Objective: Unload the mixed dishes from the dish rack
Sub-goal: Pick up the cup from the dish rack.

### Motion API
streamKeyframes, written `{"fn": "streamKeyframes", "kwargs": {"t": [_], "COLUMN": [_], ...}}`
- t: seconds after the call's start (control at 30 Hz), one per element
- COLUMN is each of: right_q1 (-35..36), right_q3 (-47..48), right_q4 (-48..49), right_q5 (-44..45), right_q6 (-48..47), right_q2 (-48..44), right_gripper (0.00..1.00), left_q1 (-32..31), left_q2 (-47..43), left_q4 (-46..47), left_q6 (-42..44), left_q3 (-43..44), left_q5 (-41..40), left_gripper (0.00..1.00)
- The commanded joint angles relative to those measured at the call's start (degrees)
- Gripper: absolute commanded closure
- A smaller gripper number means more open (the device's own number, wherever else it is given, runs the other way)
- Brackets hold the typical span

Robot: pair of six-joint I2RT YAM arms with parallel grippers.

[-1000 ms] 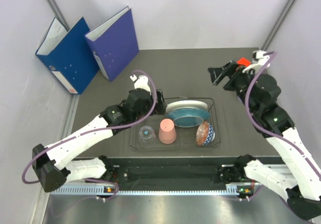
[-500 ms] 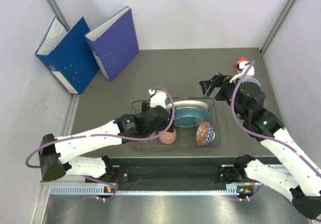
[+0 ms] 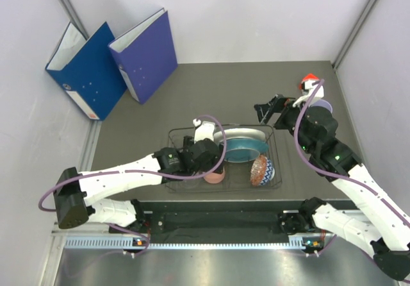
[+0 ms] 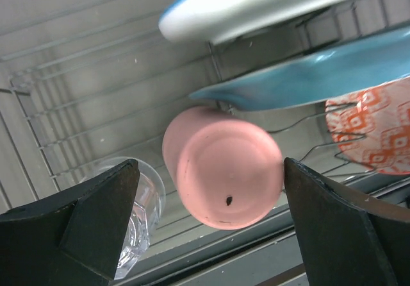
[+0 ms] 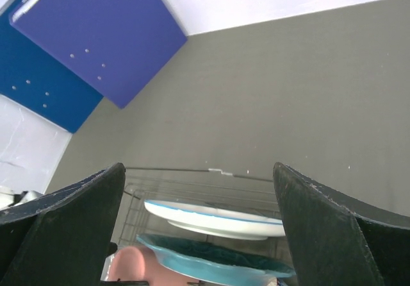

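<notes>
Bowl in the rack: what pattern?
The bowl shows orange-red squares on white, best in the left wrist view.

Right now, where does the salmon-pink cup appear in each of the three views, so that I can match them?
Top external: salmon-pink cup at lower centre, only its near edge showing.
Left wrist: cup in the middle, its base facing the camera.
Right wrist: cup at the bottom edge, left of centre, mostly cut off.
Shared landmark: the teal plate, next to the cup.
</notes>
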Motion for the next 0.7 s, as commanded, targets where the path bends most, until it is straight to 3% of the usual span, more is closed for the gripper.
{"fn": "streamKeyframes", "kwargs": {"t": [0.0,0.13,0.37,0.47,0.5,0.67], "right_q1": [0.8,0.8,0.8,0.8,0.8,0.9], "right_q3": [-1.1,-1.7,-1.4,-1.1,-1.1,-0.4], "right_q4": [2.4,2.3,2.3,2.3,2.4,2.1], "right_q5": [-0.4,-0.1,-0.1,-0.3,-0.4,-1.2], "right_q6": [-0.2,0.1,0.0,0.0,0.1,0.1], "right_q2": [-0.7,-0.7,-1.2,-1.5,-1.5,-2.5], "right_gripper": [0.03,0.03,0.04,0.04,0.04,0.04], "left_q1": [-0.2,-0.2,-0.3,-0.3,-0.3,-0.3], "left_q2": [0.7,1.0,-0.9,-2.6,-3.3,-5.2], "left_q4": [1.5,2.3,0.8,-0.5,-1.5,-5.9], "left_q6": [-0.8,-0.6,0.3,1.5,1.9,4.5], "left_q3": [-1.5,-1.8,-0.3,2.2,3.1,10.6], "left_q5": [1.8,2.4,2.2,1.7,1.8,1.7], "left_gripper": [0.03,0.12,0.37,0.51,0.63,0.91]}}
